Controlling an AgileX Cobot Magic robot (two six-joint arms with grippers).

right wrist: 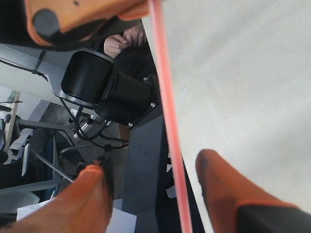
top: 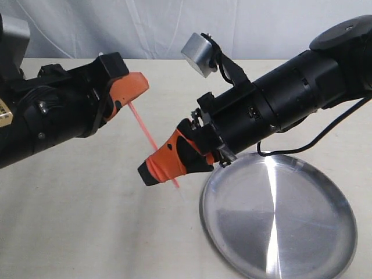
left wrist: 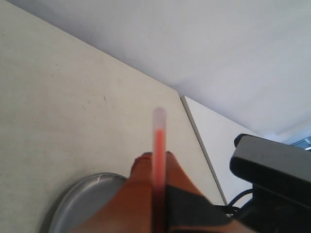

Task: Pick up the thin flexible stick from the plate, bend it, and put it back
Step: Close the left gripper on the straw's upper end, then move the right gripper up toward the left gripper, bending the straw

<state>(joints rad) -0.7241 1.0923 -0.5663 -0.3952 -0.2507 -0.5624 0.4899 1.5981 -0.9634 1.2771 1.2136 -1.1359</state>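
The left gripper is clamped on one end of the thin red-orange flexible stick, holding it in the air over the pale tabletop, beside the round shiny silver metal plate. The exterior view hides the right gripper's gap. The right wrist view shows its orange fingers spread apart, with the stick running between them, ungripped. Only the left wrist view shows the whitish tip clearly.

I can find no words or numbers to read anywhere. The little yellow sticker on my left arm is too blurry.
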